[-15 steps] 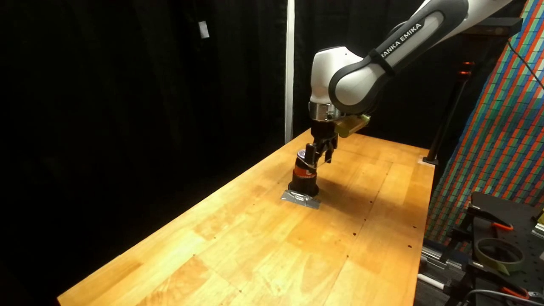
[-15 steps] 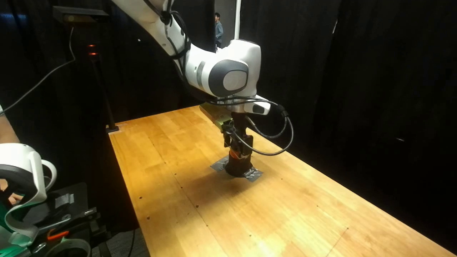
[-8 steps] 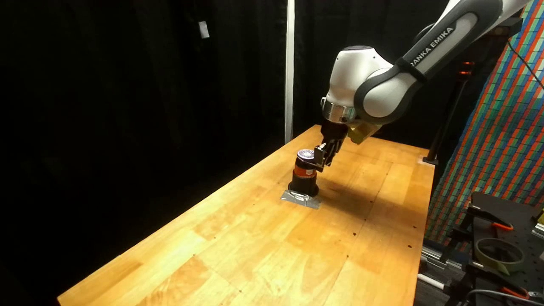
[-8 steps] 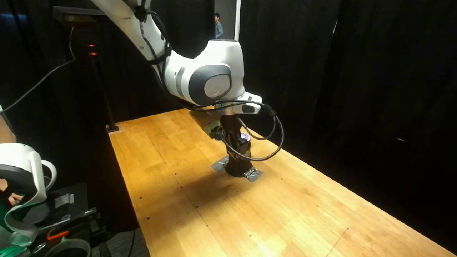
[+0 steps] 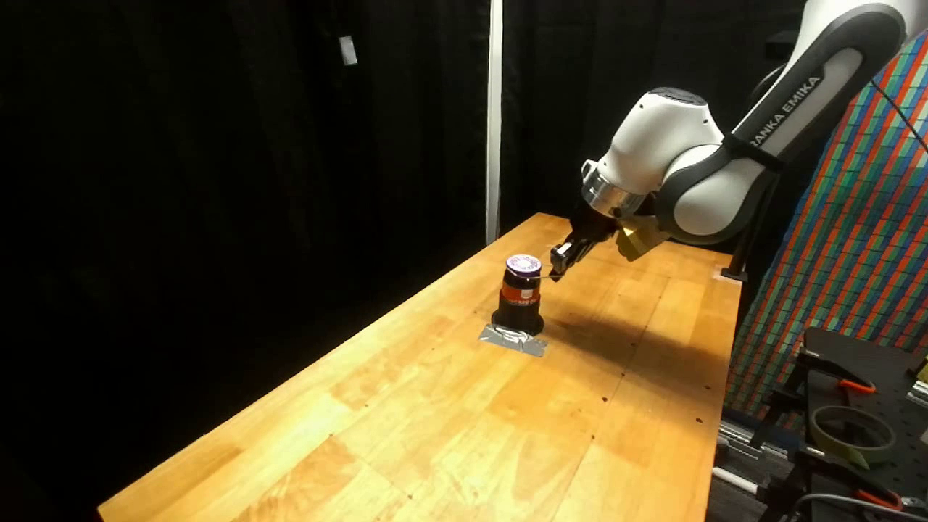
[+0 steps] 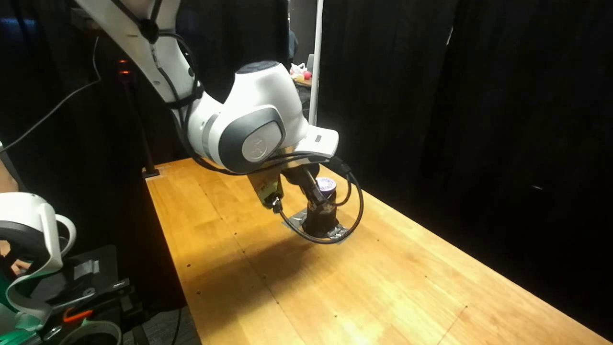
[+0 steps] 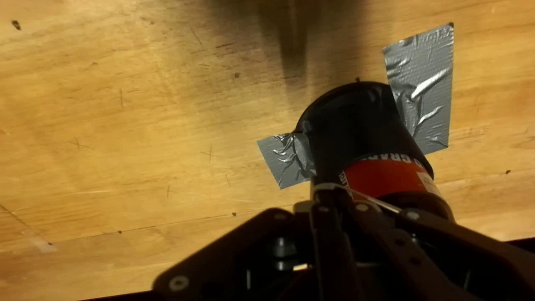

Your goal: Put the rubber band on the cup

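The cup point(image 5: 520, 294) stands upright on the table, black with an orange-red label and a pale patterned top. It also shows in an exterior view as a dark cylinder point(image 6: 320, 221), partly behind a cable. A thin pale rubber band point(image 7: 381, 204) runs from the cup's upper part to my gripper point(image 7: 332, 196). Its near end loops around the outside of the fingertips. In an exterior view the rubber band point(image 5: 540, 277) spans a short gap from cup to gripper point(image 5: 557, 272). The gripper is tilted beside the cup's top, its fingers together. How the band sits behind the cup is hidden.
Silver tape point(image 7: 422, 90) holds the cup's base to the wooden table point(image 5: 435, 420). A looped cable point(image 6: 360, 211) hangs from the wrist close to the cup. A dark side bench carries a tape roll point(image 5: 852, 435). Black curtains hang behind the table.
The arm has drawn back from the cup and tilted. Its fingers, apart a second ago, are now together. The rubber band stretches between cup and fingertips. The cup has not moved.
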